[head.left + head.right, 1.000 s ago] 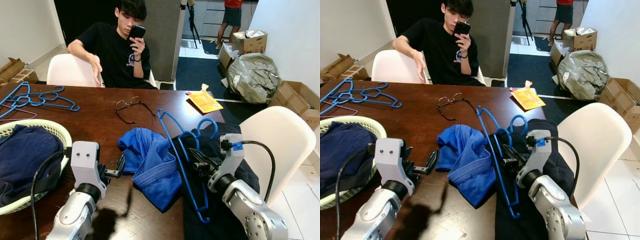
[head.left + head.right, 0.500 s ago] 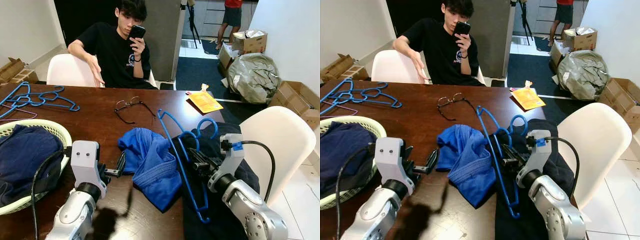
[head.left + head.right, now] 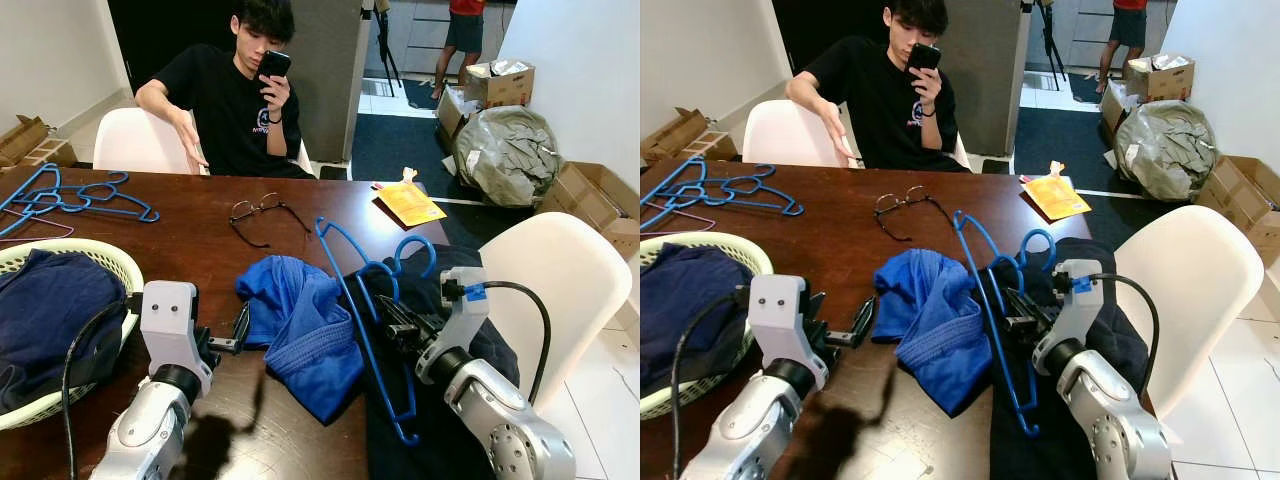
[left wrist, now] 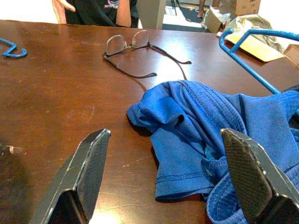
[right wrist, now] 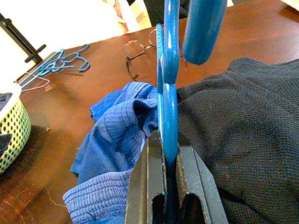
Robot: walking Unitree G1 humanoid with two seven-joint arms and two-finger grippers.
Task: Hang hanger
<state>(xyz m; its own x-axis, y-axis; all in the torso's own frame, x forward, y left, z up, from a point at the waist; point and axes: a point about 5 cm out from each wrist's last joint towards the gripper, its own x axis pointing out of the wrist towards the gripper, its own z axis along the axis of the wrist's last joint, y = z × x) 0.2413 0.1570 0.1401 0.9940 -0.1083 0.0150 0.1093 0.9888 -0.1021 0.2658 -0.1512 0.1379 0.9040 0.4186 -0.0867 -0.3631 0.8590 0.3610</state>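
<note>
Dark brown wood spreads before me, a dining table (image 3: 200,240) with white chairs round it and a person (image 3: 225,100) seated at the far side holding a phone up. Cardboard boxes and a stuffed bag sit on the floor far right.

My blue hanger (image 3: 365,320) is held on edge near the table's right side, its long axis running from near right toward far left, with its hook (image 3: 415,250) curling up at the far right end. It is held up above a black garment, beside a crumpled blue garment (image 3: 300,330) on the left.

My right gripper (image 3: 392,322) is clamped tight on the hanger's bar; in the right wrist view the blue bar (image 5: 169,116) runs straight up out of the narrow slot between my two fingers. That arm reaches in from the near right, forearm angled up and leftward over the black cloth.

My left gripper (image 4: 163,182) holds nothing, fingers spread wide, hovering just above the table at the near left edge of the blue garment. Its arm comes up from the near left, pointing right.

Beyond lie a pair of glasses (image 3: 262,212), a yellow packet (image 3: 408,203), a heap of blue hangers (image 3: 70,197) at far left, and a pale laundry basket (image 3: 115,262) holding dark cloth.
</note>
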